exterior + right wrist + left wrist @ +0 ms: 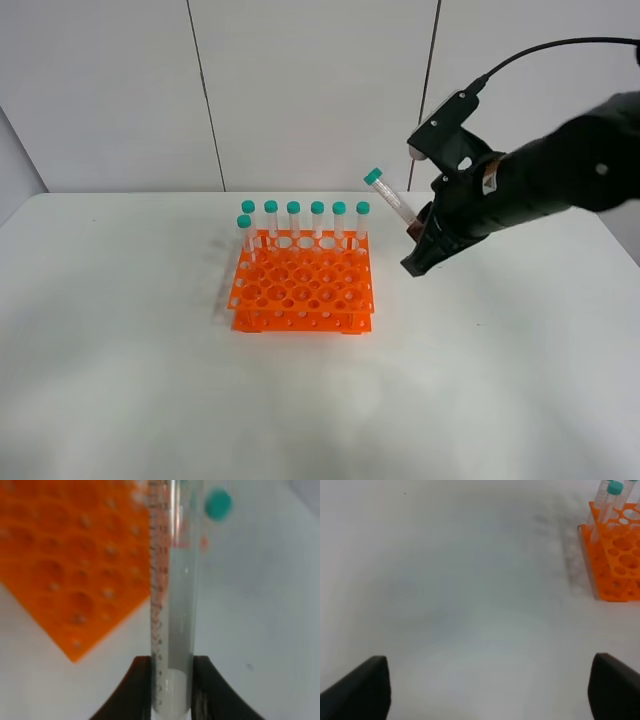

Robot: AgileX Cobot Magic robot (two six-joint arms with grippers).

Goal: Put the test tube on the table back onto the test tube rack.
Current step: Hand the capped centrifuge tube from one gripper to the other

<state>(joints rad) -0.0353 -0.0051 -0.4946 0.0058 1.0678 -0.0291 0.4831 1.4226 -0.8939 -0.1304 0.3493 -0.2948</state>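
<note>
My right gripper (418,232) is shut on a clear test tube (393,200) with a teal cap, held in the air just right of the orange test tube rack (303,285). The tube tilts, its cap up and toward the rack. In the right wrist view the tube (174,595) runs lengthwise between the two black fingers (131,690), with the rack (70,555) to the left of it. Several teal-capped tubes (305,222) stand along the rack's back row. My left gripper (487,690) is open over the bare white table (460,595), with the rack's corner (615,555) off to one side.
The white table (150,380) spreads wide around the rack, with a pale panelled wall behind it. My right arm's black body (540,180) and its cable reach in from the right above the tabletop.
</note>
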